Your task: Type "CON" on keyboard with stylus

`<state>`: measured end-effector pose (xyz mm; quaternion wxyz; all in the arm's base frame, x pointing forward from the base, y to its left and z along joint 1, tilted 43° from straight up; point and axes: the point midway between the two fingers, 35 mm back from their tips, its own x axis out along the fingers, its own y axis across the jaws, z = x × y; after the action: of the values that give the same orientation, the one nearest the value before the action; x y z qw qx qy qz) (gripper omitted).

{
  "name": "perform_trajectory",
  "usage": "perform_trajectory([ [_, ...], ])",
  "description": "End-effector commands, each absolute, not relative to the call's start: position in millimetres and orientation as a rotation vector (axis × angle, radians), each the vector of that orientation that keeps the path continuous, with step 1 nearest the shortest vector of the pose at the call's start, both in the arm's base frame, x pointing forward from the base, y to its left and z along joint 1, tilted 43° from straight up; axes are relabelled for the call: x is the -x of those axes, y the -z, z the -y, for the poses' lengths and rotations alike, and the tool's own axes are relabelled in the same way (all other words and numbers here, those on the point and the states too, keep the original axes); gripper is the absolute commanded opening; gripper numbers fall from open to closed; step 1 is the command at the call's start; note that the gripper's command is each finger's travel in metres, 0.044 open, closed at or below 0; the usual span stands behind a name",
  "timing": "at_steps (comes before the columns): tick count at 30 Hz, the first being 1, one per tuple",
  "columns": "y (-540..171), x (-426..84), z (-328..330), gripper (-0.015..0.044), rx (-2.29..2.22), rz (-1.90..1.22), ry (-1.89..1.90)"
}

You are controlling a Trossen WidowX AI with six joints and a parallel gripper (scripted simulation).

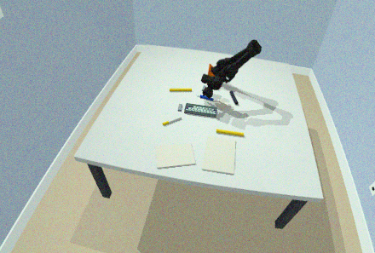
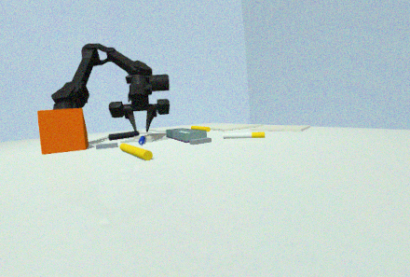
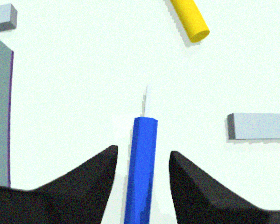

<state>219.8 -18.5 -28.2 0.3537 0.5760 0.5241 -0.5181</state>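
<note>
The blue stylus [image 1: 206, 98] [image 2: 142, 140] [image 3: 142, 170] lies flat on the desk, its thin pale tip pointing away from the gripper in the wrist view. My gripper [image 2: 141, 131] [image 3: 143, 154] is open and empty. It points down just above the stylus, which shows between the two fingers in the wrist view, with a gap on each side. The stylus's rear end is cut off by the wrist view's lower edge. The keyboard [image 1: 200, 110] [image 2: 186, 135] [image 3: 0, 115] lies beside the stylus; only its side wall shows at the left of the wrist view.
A yellow rod [image 1: 181, 90] [image 2: 136, 151] [image 3: 191, 20] and grey blocks [image 2: 106, 145] [image 3: 261, 126] lie near the stylus. A black rod [image 1: 233, 97] [image 2: 123, 135], an orange box [image 2: 62, 130], a white-and-yellow pen [image 1: 172, 121], another yellow rod [image 1: 230, 133] and two cream pads are farther out.
</note>
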Motion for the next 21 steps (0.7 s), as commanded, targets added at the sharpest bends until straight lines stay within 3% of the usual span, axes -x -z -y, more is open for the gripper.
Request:
perform_trajectory([
  [1, 30.2, -219.5, 15.1, 0.015, -1.491, -1.359, 1.34],
  [21, 39.1, -219.7, 6.7, 0.015, -1.492, -1.36, 1.339],
])
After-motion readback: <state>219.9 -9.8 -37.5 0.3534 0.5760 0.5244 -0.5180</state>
